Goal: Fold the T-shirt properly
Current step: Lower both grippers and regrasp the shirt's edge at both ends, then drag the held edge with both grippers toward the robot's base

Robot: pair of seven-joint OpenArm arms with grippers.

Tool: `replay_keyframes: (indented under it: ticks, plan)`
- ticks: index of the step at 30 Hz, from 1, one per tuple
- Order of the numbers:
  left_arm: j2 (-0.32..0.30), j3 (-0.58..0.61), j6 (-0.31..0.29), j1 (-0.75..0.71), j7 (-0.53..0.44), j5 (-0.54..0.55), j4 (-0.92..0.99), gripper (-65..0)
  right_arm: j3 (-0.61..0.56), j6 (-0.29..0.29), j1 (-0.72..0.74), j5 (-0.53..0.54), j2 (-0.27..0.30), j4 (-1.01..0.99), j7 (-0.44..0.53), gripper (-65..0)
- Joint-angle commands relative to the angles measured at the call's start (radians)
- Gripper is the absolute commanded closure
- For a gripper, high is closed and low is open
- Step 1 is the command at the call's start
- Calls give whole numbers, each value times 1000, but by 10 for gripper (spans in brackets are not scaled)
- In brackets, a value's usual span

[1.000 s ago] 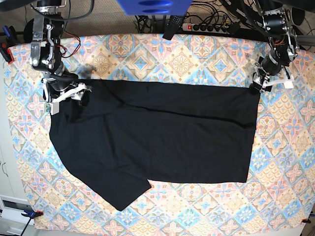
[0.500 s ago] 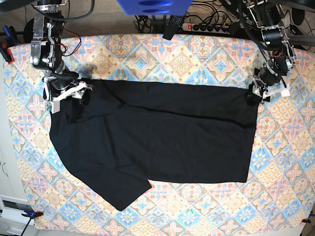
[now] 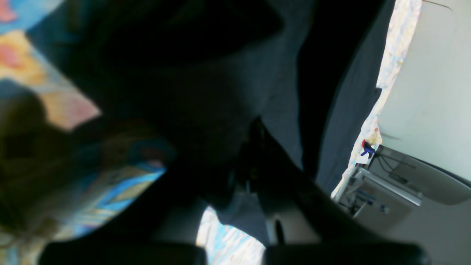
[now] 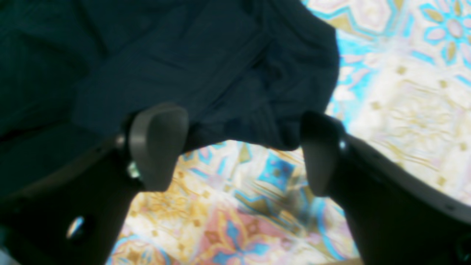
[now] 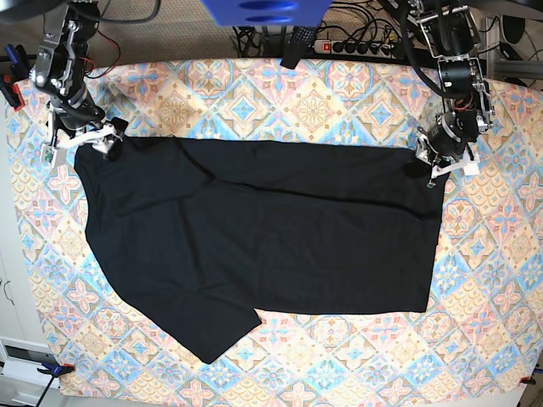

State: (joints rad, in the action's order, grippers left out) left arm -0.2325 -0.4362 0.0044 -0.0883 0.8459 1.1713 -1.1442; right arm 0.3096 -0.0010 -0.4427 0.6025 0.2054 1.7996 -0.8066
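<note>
1. The plain black short-sleeved cotton T-shirt (image 5: 263, 242) lies spread nearly flat across the middle of the surface, seen from the base view, with one sleeve pointing toward 7 o'clock and a straight edge running along the 3 o'clock side.
2. A soft crease runs across the upper part of the cloth from about 10 o'clock toward 3 o'clock.
3. The left hand (image 5: 427, 163) sits at the shirt's corner at about 2 o'clock; its jaws are together, and in the left wrist view dark folds of cloth (image 3: 279, 92) fill the frame right at the hand, so it appears clamped on the T-shirt.
4. The right hand (image 5: 88, 142) sits at the shirt's opposite corner at about 10 o'clock.
5. In the right wrist view its two grey fingers (image 4: 158, 143) stand wide apart, with a bunched black corner of the shirt (image 4: 206, 73) lying just beyond them; nothing is gripped between them.
6. Under the shirt lies a pastel diamond-patterned tablecloth (image 5: 356, 93), in blue, peach and cream, covering the surface on every side.
7. At 12 o'clock, beyond the cloth's far edge, a black power strip (image 5: 361, 47) lies among dark cables.
8. A blue object (image 5: 263, 10) hangs at the top edge of the base view, at 12 o'clock; what it is cannot be told.
</note>
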Motion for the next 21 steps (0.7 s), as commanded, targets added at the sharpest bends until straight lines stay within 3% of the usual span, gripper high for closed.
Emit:
replay_keyframes:
  ticks: [1,4,9,21]
  plan:
    - [-12,-5,3,8,-6,3,-12,0,4,5,3,6,12,4,16,-529]
    - [-12,-5,3,6,-6,3,-12,0,9,5,5,27,12,-44,16,-524]
    - [-15,-5,3,2,-6,3,-12,0,10,5,9,152,10,-171,26,-524]
    - [-15,-5,3,2,-6,0,-12,0,10,6,150,156,7,-372,29,-524]
